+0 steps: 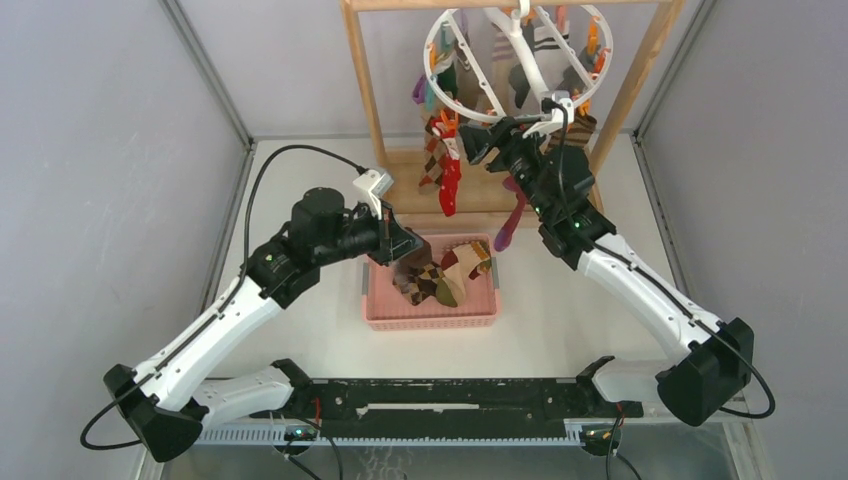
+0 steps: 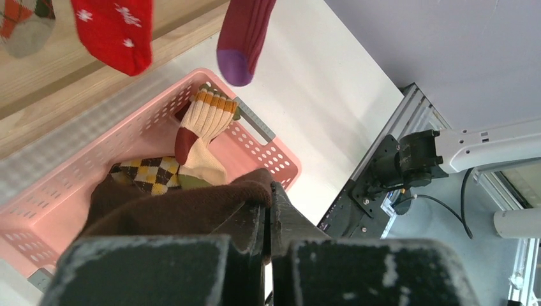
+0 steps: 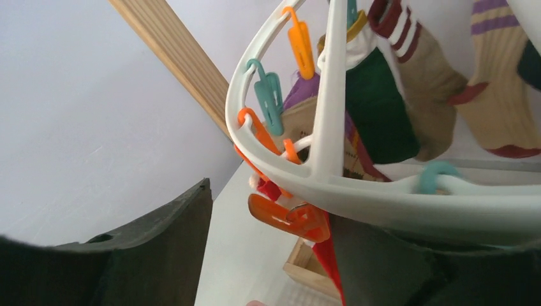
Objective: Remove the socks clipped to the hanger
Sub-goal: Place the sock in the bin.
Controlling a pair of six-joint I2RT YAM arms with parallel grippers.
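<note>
The white ring hanger (image 1: pixel 515 60) hangs from the wooden rack with several socks (image 1: pixel 447 180) clipped to its rim. My left gripper (image 1: pixel 405 260) is over the pink basket, shut on a brown sock (image 2: pixel 185 210) that droops into it; in the left wrist view the gripper (image 2: pixel 268 204) pinches the sock's edge. My right gripper (image 1: pixel 487 142) is up at the hanger's near rim (image 3: pixel 395 197). It (image 3: pixel 271 210) stands open around an orange clip (image 3: pixel 290 217) that holds a red sock (image 3: pixel 328 268). The clip lies close to the right finger (image 3: pixel 383 268).
The pink basket (image 1: pixel 430 320) sits mid-table and holds an argyle sock and a cream sock (image 2: pixel 198 134). The wooden rack (image 1: pixel 365 90) and its base stand behind it. A red sock (image 2: pixel 115 32) and a maroon, purple-toed sock (image 2: pixel 242 38) hang above the basket's far side.
</note>
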